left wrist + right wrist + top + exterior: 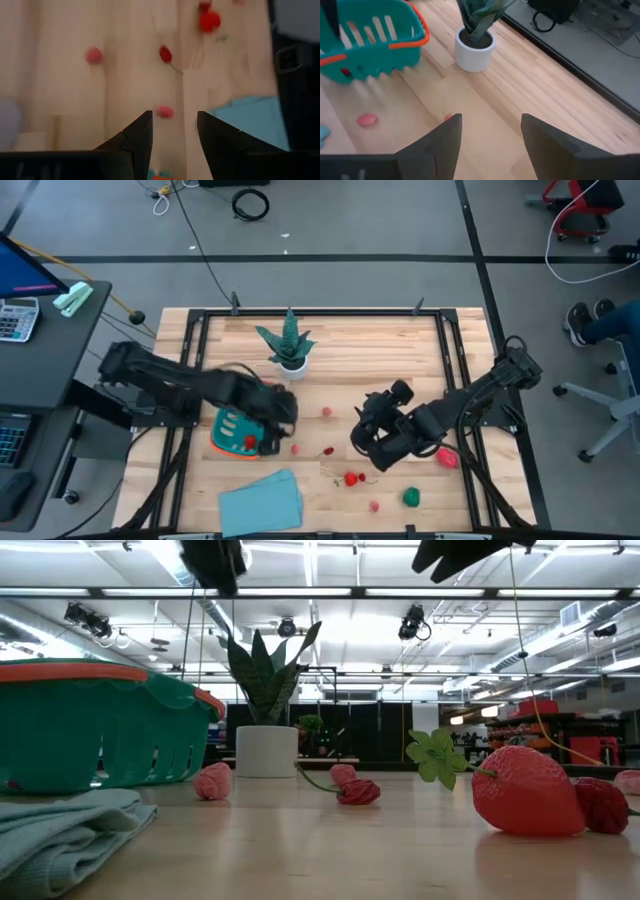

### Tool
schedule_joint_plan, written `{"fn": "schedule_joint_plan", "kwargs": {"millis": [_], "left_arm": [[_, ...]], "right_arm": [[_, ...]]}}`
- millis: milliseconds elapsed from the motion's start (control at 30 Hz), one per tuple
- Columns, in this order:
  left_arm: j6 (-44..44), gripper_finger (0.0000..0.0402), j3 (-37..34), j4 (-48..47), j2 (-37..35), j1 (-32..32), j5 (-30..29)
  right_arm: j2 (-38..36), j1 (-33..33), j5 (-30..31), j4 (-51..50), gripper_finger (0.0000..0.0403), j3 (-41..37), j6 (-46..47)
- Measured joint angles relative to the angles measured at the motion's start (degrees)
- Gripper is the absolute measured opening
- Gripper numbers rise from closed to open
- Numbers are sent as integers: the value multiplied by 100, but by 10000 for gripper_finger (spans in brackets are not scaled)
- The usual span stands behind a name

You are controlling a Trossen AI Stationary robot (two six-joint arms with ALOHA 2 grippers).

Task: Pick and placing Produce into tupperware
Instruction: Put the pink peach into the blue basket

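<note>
The teal tupperware [232, 428] with its orange rim stands left of centre, with one red piece [250, 442] inside. Produce lies scattered on the wood: pink pieces [326, 412] [296, 448] [375, 505], a red chili [328, 450], a strawberry [351, 478], a green piece [411, 496] and a magenta piece [447, 457]. My left gripper [280, 418] hangs open over the tupperware's right end; in its wrist view [175, 120] nothing is between the fingers, and the nearest pink piece [164, 111] lies below. My right gripper [363, 435] [491, 125] is open and empty, raised over the table's middle, facing the tupperware [370, 40].
A spiky potted plant [288, 345] in a white pot stands at the far middle. A light-blue cloth [262, 502] lies at the near edge, in front of the tupperware. A black frame [320, 312] borders the table. Bare wood lies between plant and right arm.
</note>
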Motion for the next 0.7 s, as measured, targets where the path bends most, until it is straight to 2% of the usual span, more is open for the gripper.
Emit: {"fn": "schedule_joint_plan", "kwargs": {"millis": [400, 700], "left_arm": [[-600, 162, -2, 218, 1848, -256, 422], [-398, 162, -2, 579, 2310, -230, 453]], "right_arm": [[11, 45, -68, 20, 214, -18, 6], [13, 44, -70, 38, 214, -18, -1]]}}
